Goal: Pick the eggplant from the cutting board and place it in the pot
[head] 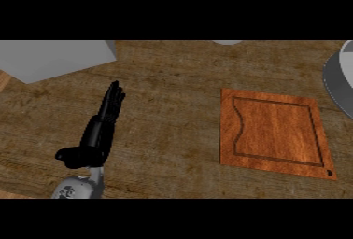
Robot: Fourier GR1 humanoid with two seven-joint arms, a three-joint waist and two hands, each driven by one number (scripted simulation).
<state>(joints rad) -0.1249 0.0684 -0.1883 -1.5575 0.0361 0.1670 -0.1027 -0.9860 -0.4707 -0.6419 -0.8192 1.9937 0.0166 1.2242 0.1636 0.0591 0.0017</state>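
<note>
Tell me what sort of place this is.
Probably a kitchen: a wooden cutting board lies on the wood-grain counter, and the grey rim of what looks like a pot shows at the right edge.

The counter point(172, 84) is a mottled brown wood with pale streaks of grain running left to right. On its right side the cutting board point(276, 133) is a warmer reddish orange-brown, with fine grain, a thin dark groove line point(235, 135) tracing a border inside its edges, and a small black dot at its near right corner. The pot point(336, 84) at the far right is grey with a darker rim. A plain light grey block point(48, 58) sits far left. The left hand point(95, 137) is glossy black, its forearm point(77, 187) pale grey.
</note>
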